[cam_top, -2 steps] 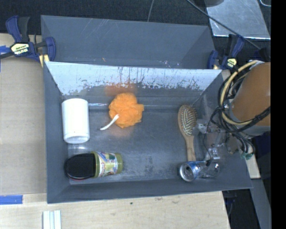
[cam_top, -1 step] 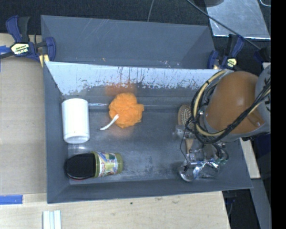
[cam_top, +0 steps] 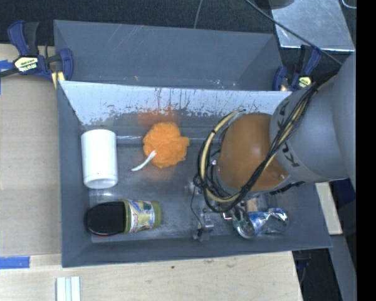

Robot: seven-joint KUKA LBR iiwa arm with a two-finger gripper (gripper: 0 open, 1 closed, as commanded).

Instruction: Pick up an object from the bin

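Observation:
My gripper [cam_top: 205,219] reaches down to the bin floor near the front wall, a little right of the middle. Just to its right lies a crumpled blue and silver wrapper [cam_top: 263,222], touching or nearly touching the gripper's side. A jar with a black lid and a yellow-green label [cam_top: 122,217] lies on its side to the left, a short gap away. An orange mesh sponge with a white cord [cam_top: 165,144] sits behind the gripper, towards the back wall.
A white cylinder [cam_top: 99,157] lies at the left side of the bin, above the jar. The arm, with its orange cover and looped cables, hangs over the right part of the bin and hides the floor beneath it.

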